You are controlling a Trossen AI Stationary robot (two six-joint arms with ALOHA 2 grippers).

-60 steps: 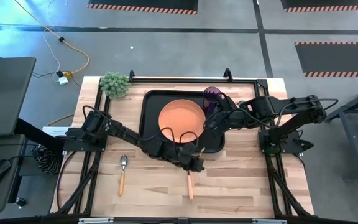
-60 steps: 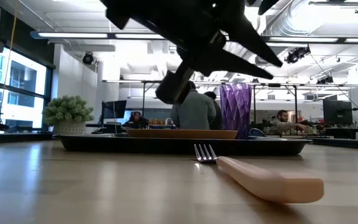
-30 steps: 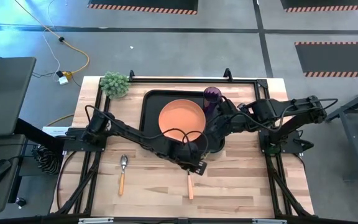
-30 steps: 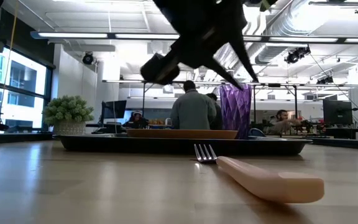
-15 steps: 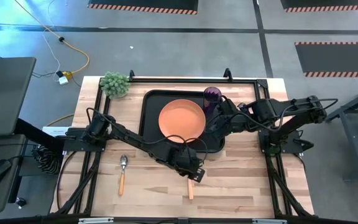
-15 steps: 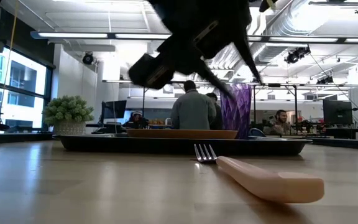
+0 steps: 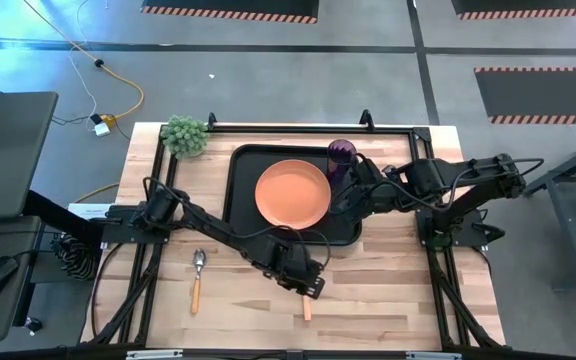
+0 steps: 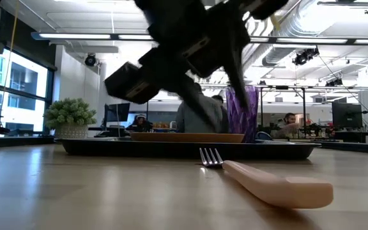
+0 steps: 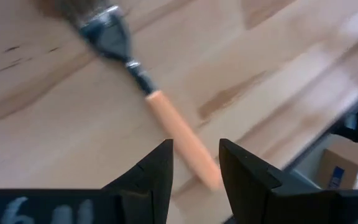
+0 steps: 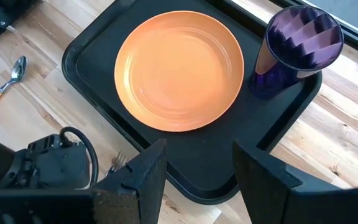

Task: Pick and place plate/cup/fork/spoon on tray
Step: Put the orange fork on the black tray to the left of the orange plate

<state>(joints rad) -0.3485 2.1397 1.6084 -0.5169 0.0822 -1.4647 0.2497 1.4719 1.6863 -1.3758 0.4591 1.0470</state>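
Hovering left gripper (image 9: 196, 163) straddles fork (image 9: 166, 118) handle, parted.

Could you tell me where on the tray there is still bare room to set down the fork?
The tray has a bare strip along its near rim, in front of the plate and cup. Its middle is crowded. The left gripper hovers open over the fork, beside that rim.

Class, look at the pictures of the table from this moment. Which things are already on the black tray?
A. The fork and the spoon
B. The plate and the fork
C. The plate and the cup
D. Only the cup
C. The orange plate and the purple cup are on the tray, while the fork and the spoon lie on the wooden table outside it.
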